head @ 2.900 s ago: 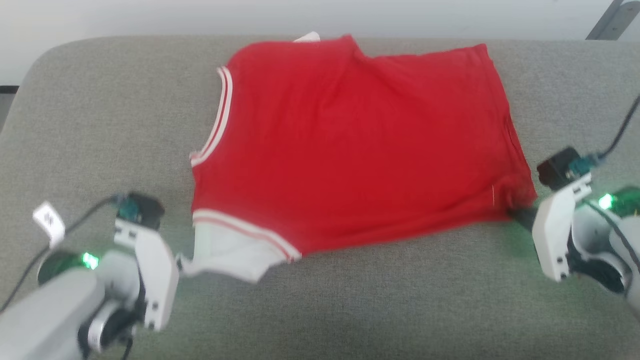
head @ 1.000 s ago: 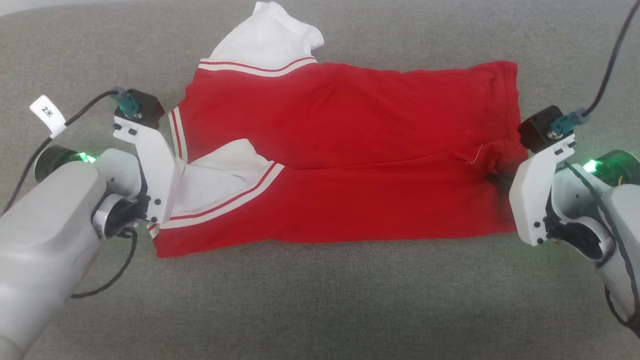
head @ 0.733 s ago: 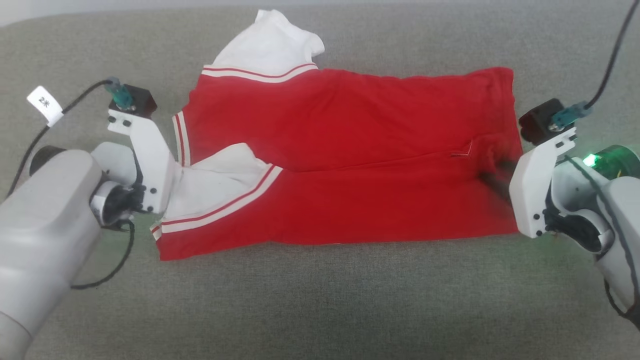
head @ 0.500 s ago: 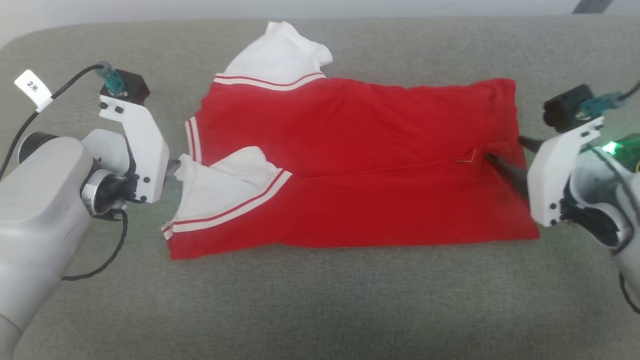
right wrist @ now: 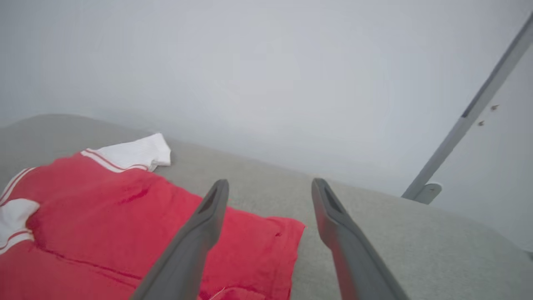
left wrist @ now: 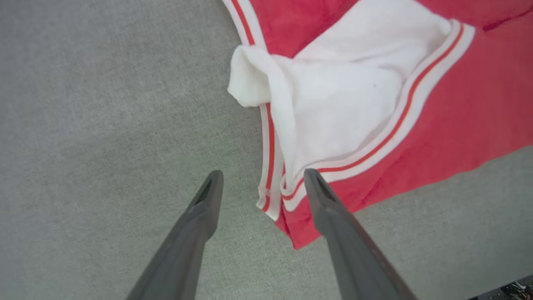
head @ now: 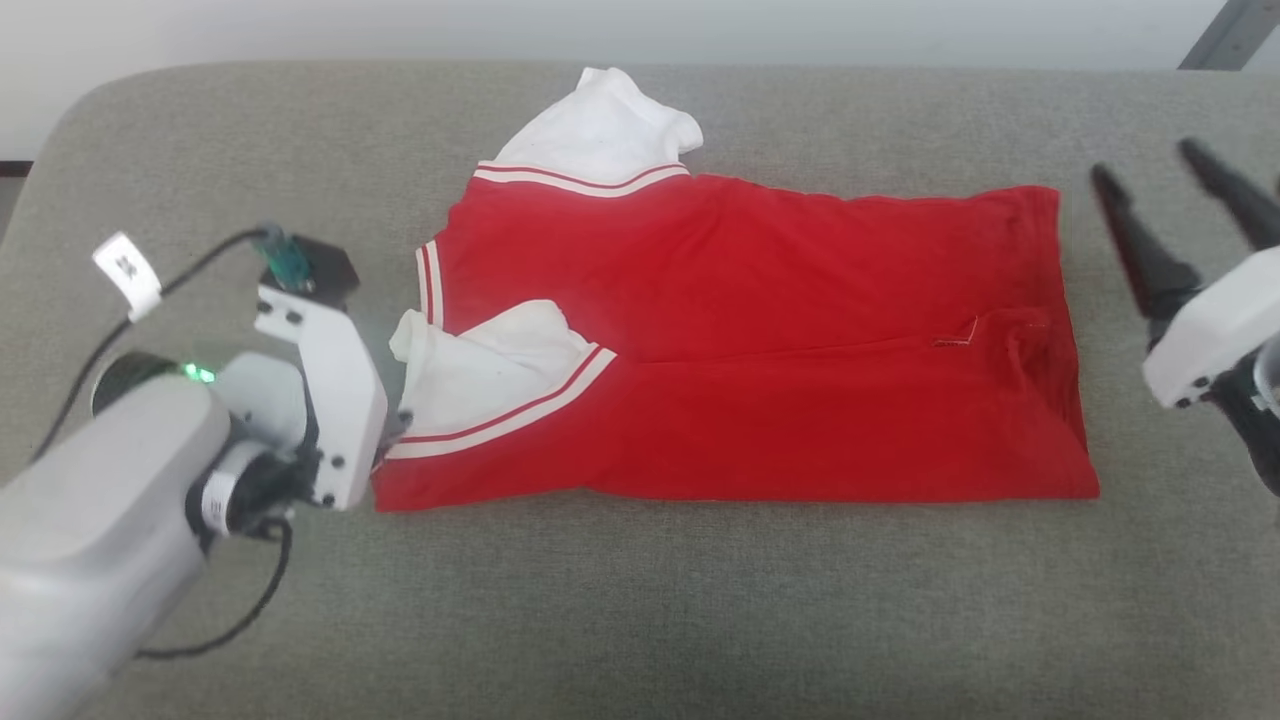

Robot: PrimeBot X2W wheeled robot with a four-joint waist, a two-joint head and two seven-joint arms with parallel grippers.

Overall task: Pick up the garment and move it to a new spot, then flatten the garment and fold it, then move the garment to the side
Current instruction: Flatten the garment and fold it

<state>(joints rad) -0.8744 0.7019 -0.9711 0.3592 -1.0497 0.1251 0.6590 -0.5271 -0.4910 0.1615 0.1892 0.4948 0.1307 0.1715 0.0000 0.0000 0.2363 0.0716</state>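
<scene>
Gaping left pincer at garment corner

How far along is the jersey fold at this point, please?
Done: the jersey lies on the cushion, folded once lengthwise. In hand: nothing; the left gripper and right gripper are open near its ends. Left, probably: tucking the white flaps, further folding, moving it aside.

Left claw at 8 o'clock in head view, jaws spread wide, empty, aimed toward 2 o'clock. Right claw at 3 o'clock, jaws apart, empty, aimed toward 11 o'clock.
</scene>
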